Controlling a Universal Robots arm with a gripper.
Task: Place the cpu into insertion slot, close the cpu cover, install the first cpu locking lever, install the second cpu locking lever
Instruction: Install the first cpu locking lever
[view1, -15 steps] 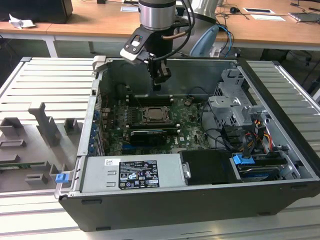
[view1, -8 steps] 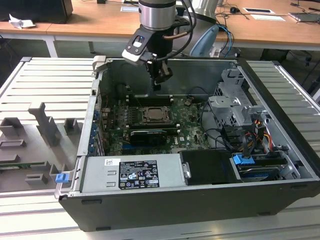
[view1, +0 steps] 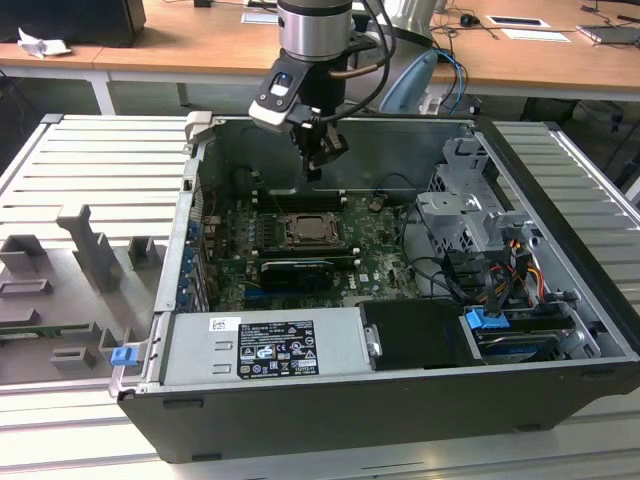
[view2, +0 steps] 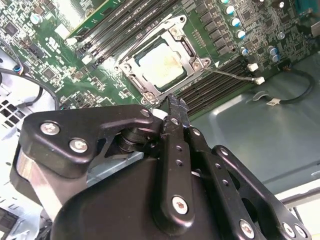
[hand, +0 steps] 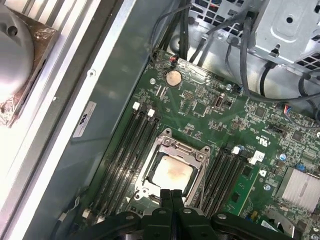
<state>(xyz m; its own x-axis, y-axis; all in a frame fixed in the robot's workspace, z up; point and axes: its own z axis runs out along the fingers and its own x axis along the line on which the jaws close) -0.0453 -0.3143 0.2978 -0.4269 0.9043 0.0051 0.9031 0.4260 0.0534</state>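
The cpu (hand: 172, 173) lies flat in the socket on the green motherboard (hand: 200, 107), its dull silver-beige face showing through the square window of the cpu cover (hand: 199, 156). The cover lies down flat around it. In the second wrist view the cpu (view2: 161, 64) and the cover (view2: 194, 61) sit just past my fingertips. My gripper (hand: 172, 196) hangs above the socket's edge, its black fingers pressed together with nothing between them. In the exterior view the gripper (view1: 314, 168) is well above the cpu (view1: 308, 229), inside the open computer case.
Memory slots (hand: 125, 150) flank the socket on both sides. A grey drive cage (view1: 465, 215) and cable bundles (view1: 470, 275) fill the case at the exterior view's right. The power supply (view1: 265, 345) sits in front. A ribbed metal table (view1: 90, 180) carries grey fixtures.
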